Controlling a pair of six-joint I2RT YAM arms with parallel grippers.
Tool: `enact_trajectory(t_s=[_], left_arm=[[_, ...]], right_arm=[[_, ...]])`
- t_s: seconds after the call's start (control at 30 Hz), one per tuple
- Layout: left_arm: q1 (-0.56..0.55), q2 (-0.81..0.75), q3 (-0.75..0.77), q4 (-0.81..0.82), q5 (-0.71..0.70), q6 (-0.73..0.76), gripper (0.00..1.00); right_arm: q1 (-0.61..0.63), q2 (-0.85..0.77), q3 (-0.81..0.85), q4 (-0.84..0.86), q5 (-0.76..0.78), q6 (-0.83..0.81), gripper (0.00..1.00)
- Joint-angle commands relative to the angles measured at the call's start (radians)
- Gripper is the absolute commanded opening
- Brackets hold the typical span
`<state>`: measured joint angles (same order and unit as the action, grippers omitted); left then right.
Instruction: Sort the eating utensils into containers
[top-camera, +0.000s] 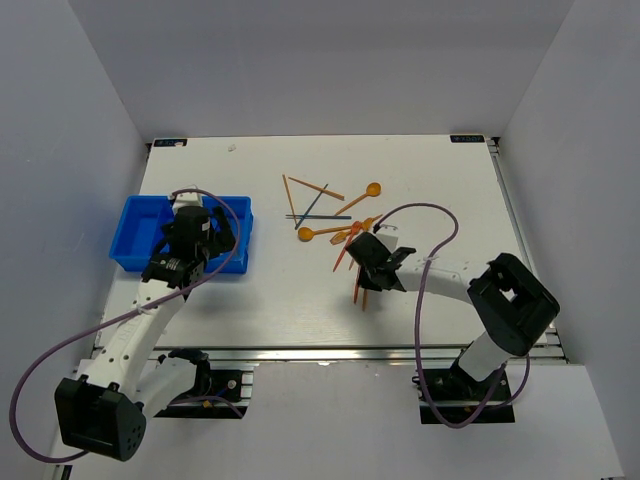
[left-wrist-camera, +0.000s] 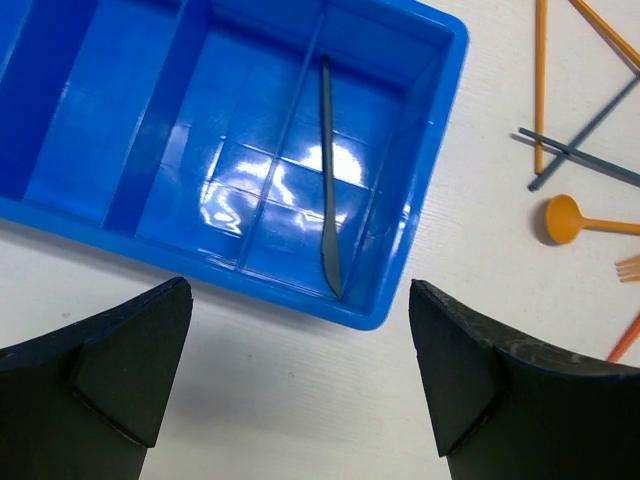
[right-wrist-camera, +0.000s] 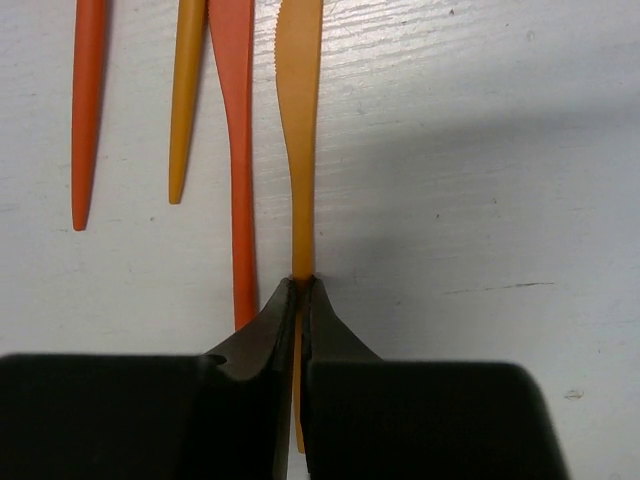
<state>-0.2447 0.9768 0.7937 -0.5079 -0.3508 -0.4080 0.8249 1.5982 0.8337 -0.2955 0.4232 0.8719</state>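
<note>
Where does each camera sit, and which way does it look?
Top: above and behind the arms, looking down on the table; both arms show.
Left wrist: on the left arm, looking down into the blue bin with one dark utensil; the open left gripper shows.
Right wrist: low over the table, facing an orange knife; the right gripper, shut on it, shows.
Top and left wrist both see the bin.

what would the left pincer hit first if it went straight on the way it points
Probably the near wall of the blue bin, by the end compartment holding a dark utensil. Depth is unclear, so the open left pincer might touch the white table just before it.
</note>
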Motion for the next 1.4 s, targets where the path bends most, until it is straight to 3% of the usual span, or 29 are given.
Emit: enact_trajectory(t_s=[0.0, 0.1, 0.13, 0.23, 0.4, 0.5, 0.8, 0.9, 0.93, 1.13, 1.23, 1.27, 1.3, 1.33, 1.37], left_arm=[[-0.004, -0.027, 0.004, 0.016, 0.109, 0.008, 0.98], [-0.007, -0.029, -0.019, 0.061, 0.27, -0.02, 0.98], [-0.008, -0.03, -0.048, 0.121, 0.418, -0.059, 0.98], [-0.063, -0.027, -0.112, 0.3, 0.611, -0.19, 0.98], [-0.276, 0.023, -0.125, 0.505, 0.595, -0.365, 0.98], [-0.336, 0.062, -0.143, 0.656, 0.575, -0.432, 0.98], [-0.373, 0.117, -0.137, 0.695, 0.5, -0.476, 0.94], [-0.373, 0.131, -0.142, 0.646, 0.48, -0.471, 0.85], [-0.373, 0.132, -0.145, 0.648, 0.483, -0.473, 0.76], [-0.373, 0.174, -0.123, 0.608, 0.484, -0.471, 0.47], [-0.373, 0.195, -0.094, 0.548, 0.463, -0.445, 0.0], [-0.369, 0.186, -0.043, 0.475, 0.397, -0.395, 0.0], [-0.351, 0.174, 0.022, 0.304, 0.271, -0.335, 0.0], [-0.27, 0.181, 0.091, 0.207, 0.11, -0.26, 0.0], [-0.186, 0.225, 0.213, 0.089, 0.06, -0.147, 0.0]], right_arm=[[0.006, -0.001, -0.05, -0.086, -0.038, 0.016, 0.0], [0.011, -0.102, -0.021, -0.151, -0.008, -0.016, 0.0], [0.013, -0.133, -0.012, -0.171, -0.003, -0.027, 0.0], [0.037, -0.262, 0.007, -0.148, -0.023, -0.106, 0.0], [0.065, -0.45, -0.068, 0.085, -0.185, -0.235, 0.0], [0.077, -0.504, -0.097, 0.21, -0.306, -0.267, 0.0], [0.164, -0.44, 0.01, 0.237, -0.319, -0.289, 0.0], [0.189, -0.406, 0.047, 0.245, -0.31, -0.286, 0.0], [0.203, -0.396, 0.07, 0.245, -0.293, -0.289, 0.0], [0.233, -0.314, 0.14, 0.242, -0.264, -0.303, 0.0], [0.234, -0.299, 0.16, 0.252, -0.244, -0.304, 0.0], [0.234, -0.303, 0.165, 0.234, -0.219, -0.298, 0.02], [0.23, -0.323, 0.156, 0.211, -0.143, -0.28, 0.8], [0.22, -0.377, 0.134, 0.188, -0.108, -0.272, 0.89], [0.185, -0.414, 0.095, 0.173, -0.097, -0.272, 0.89]])
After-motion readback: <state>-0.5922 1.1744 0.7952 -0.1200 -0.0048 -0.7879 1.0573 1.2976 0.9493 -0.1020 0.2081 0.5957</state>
